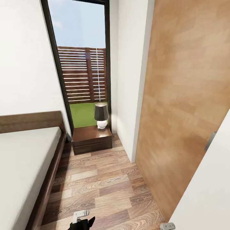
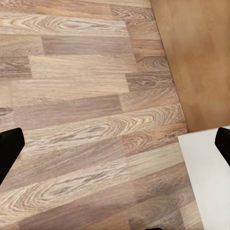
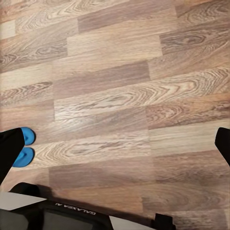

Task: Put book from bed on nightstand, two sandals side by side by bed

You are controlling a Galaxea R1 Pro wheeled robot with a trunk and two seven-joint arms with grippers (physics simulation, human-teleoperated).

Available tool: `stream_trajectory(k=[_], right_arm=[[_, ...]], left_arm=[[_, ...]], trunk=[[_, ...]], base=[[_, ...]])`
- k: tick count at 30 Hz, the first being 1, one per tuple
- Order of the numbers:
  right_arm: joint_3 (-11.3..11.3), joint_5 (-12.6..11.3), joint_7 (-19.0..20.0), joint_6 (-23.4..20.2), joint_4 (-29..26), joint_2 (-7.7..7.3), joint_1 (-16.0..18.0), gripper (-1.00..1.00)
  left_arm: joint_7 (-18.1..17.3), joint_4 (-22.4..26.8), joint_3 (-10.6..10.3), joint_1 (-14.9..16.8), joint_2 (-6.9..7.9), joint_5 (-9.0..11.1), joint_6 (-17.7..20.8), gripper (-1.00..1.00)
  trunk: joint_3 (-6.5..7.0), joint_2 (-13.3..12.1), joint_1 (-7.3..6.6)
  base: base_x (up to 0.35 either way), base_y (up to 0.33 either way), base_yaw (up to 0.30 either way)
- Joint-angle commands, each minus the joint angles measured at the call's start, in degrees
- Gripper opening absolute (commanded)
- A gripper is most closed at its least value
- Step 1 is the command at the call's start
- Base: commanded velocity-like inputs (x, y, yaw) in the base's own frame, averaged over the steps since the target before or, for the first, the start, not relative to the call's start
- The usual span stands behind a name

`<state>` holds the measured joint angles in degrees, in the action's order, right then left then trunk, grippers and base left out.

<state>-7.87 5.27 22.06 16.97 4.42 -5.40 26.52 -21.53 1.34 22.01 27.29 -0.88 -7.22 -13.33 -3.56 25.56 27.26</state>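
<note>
Head view looks down a narrow strip of wood-plank floor point(image 1: 95, 188) in the bedroom, with the bed point(image 1: 25, 166) along the left side: a pale mattress on a dark brown frame, its headboard against the white wall. No book can be seen on the part of the mattress that shows. Beyond the foot of that strip, against the tall dark-framed window point(image 1: 83, 64), stands the nightstand point(image 1: 92, 139), a small dark reddish-brown table with a drawer front; on its top sits a lamp point(image 1: 101, 115) with a dark shade and a round white base, toward the corner nearest the wall. A large light-wood door panel point(image 1: 182, 105) takes up the right side. Left wrist view shows the left gripper point(image 2: 115, 146) held over bare planks, its two dark fingers point(image 2: 9, 148) spread wide at the picture's edges with nothing between them; a light-wood panel and a white surface lie near one finger. Right wrist view shows the right gripper point(image 3: 115, 146) likewise spread and empty above the floor, and the two sandals point(image 3: 24, 146), bright blue, lie close together on the planks just beside one of its fingers point(image 3: 9, 153), partly hidden by it.
</note>
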Motion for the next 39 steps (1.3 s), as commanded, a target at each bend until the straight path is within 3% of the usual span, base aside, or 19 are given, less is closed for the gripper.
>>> stream_trajectory(k=[1,8,15,20,39], right_arm=[[-0.48,0.54,0.03,0.42,0.24,-0.04,0.11,1.00],[-0.48,0.53,-0.10,0.43,0.32,-0.05,0.11,1.00],[-0.48,0.53,-0.09,0.42,0.33,-0.05,0.11,1.00],[-0.48,0.53,-0.09,0.39,0.33,-0.05,0.11,1.00],[-0.48,0.53,0.05,0.39,0.33,-0.05,0.11,1.00]], left_arm=[[-0.05,-0.02,0.49,0.04,0.00,-0.57,-0.21,1.00],[-0.01,-0.02,0.49,0.05,-0.11,-0.52,-0.21,1.00],[0.03,-0.02,0.56,0.04,-1.41,-0.60,-0.21,1.00],[0.00,-0.02,0.57,0.05,-1.48,-0.60,-0.21,1.00],[0.00,-0.02,0.58,0.05,-1.43,-0.60,-0.29,1.00]], trunk=[[-0.12,0.12,0.03],[-0.12,0.12,0.03],[-0.12,0.12,0.03],[-0.12,0.12,0.03],[-0.12,0.12,0.03]], base=[[0.000,0.000,0.000],[0.133,-0.043,0.000],[0.044,-0.133,0.000],[0.074,-0.209,0.000],[0.103,-0.007,0.000]])
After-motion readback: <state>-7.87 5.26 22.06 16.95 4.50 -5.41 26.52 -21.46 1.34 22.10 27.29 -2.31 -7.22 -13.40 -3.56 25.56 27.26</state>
